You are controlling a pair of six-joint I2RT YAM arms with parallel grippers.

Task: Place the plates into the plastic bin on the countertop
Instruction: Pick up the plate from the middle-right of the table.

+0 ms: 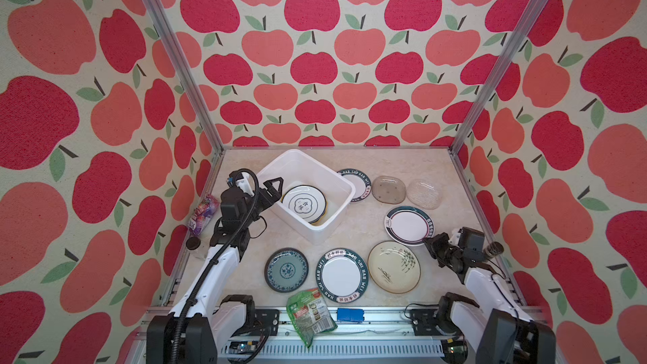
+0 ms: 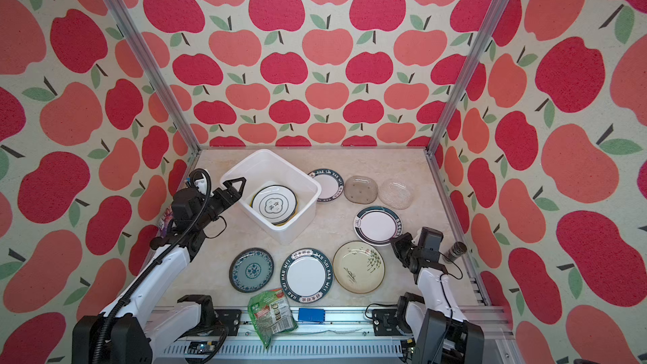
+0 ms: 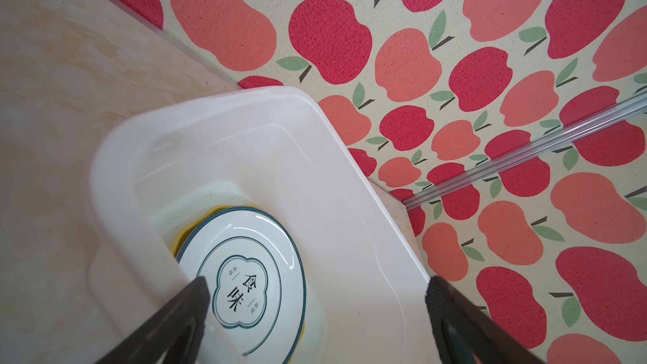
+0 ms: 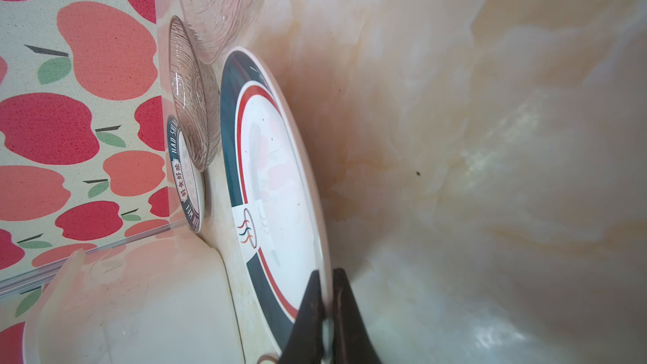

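The white plastic bin (image 1: pixel 329 231) sits at the back left of the countertop (image 1: pixel 350 218). It holds a white green-ringed plate (image 1: pixel 303 203) lying on a yellow one. My left gripper (image 1: pixel 275 187) hangs open over the bin's left rim (image 3: pixel 115 183), its fingertips (image 3: pixel 201 287) empty. My right gripper (image 1: pixel 429 241) is shut on the near rim of a white plate with a dark green and red band (image 1: pixel 408 224), seen edge-on in the right wrist view (image 4: pixel 273 169). Several more plates lie around: lettered (image 1: pixel 342 274), blue-green (image 1: pixel 286 269), cream (image 1: pixel 394 267), smoky (image 1: pixel 388 189), clear (image 1: pixel 424 193).
A green snack packet (image 1: pixel 310 313) and a blue block (image 1: pixel 351 315) lie on the front rail. A purple packet (image 1: pixel 203 213) and a dark-capped jar (image 1: pixel 193 243) stand by the left wall. Another dark jar (image 1: pixel 493 249) stands by the right wall.
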